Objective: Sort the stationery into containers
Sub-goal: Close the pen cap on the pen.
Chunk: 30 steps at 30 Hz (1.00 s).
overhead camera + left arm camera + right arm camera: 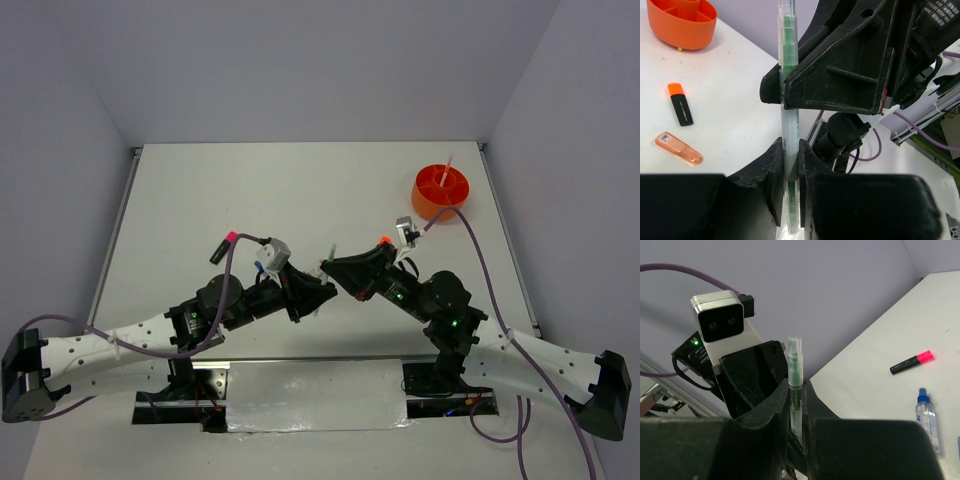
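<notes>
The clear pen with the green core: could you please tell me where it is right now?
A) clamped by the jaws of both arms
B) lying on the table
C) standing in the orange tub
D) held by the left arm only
A: the clear pen sits pinched in the jaws of the left gripper and of the right gripper at once.

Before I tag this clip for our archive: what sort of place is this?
Probably a robot test bench: a white table boxed in by grey panels, with a left arm and right arm bolted at its edge.
</notes>
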{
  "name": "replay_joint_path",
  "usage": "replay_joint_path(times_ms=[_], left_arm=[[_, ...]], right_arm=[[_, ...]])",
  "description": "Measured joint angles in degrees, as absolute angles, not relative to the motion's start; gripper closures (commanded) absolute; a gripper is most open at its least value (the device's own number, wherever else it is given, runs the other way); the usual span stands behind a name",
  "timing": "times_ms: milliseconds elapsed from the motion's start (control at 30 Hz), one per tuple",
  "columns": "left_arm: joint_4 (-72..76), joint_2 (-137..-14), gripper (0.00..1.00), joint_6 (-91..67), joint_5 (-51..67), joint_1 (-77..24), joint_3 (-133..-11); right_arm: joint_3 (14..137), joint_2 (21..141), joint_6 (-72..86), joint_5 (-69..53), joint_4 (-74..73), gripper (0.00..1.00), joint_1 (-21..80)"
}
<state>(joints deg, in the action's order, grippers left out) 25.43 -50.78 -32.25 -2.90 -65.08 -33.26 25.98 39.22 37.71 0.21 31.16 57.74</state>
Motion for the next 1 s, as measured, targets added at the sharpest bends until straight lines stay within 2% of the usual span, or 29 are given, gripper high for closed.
replay_joint_path(times_ms=[33, 133, 167, 200, 233, 333, 367, 567, 700, 833, 867, 933, 1000], left_arm=[[25.43, -50.81, 0.86, -32.27, -2.85, -65.08, -33.26], [24.95, -50.76, 1.0, -32.29, -2.92, -65.1, -33.26], [24.75, -50.72, 1.0, -32.47, -2.96, -65.1, -33.26], [24.51, -50.63, 1.0, -32.53, -3.11, -65.1, -33.26], [24.12, -50.43, 1.0, -32.53, -3.25, -65.1, -33.26], [23.64, -50.06, 1.0, -32.42, -3.53, -65.08, -33.28], [23.59, -49.93, 1.0, -32.29, -3.64, -65.08, -33.28], [23.97, -49.23, 1.0, -31.83, -3.57, -65.08, -33.28], [24.49, -49.23, 1.0, -31.86, -2.9, -65.08, -33.28], [24.71, -49.23, 1.0, -31.83, -2.24, -65.08, -33.28], [24.93, -49.23, 1.0, -31.83, -2.13, -65.08, -33.28], [25.02, -49.23, 1.0, -31.77, -1.76, -65.08, -33.28], [24.99, -49.21, 1.0, -31.73, -1.39, -65.08, -33.28]], right_arm=[[25.98, 39.22, 37.63, 0.16, 30.89, 1.0, 57.74], [26.0, 39.29, 37.3, 0.14, 30.63, 0.99, 57.76], [26.02, 39.44, 37.17, 0.03, 30.63, 0.95, 57.76], [26.06, 39.62, 37.1, -0.21, 30.65, 0.74, 57.74], [26.13, 39.86, 37.1, -0.43, 30.65, 0.61, 57.74], [26.81, 40.77, 36.27, -2.85, 30.5, 0.29, 57.78], [27.09, 40.99, 36.14, -3.42, 30.04, 0.28, 57.78], [32.38, 41.65, 32.93, -4.56, 25.17, 0.28, 57.78], [36.18, 42.04, 30.17, -3.77, 22.37, 0.32, 57.78], [39.83, 43.44, 27.7, -2.7, 19.46, 0.46, 57.78], [40.21, 43.72, 27.29, -2.48, 19.09, 0.54, 57.78], [40.45, 44.05, 26.68, -2.02, 18.52, 0.61, 57.76], [40.45, 44.27, 26.2, -1.61, 18.0, 0.74, 57.76]])
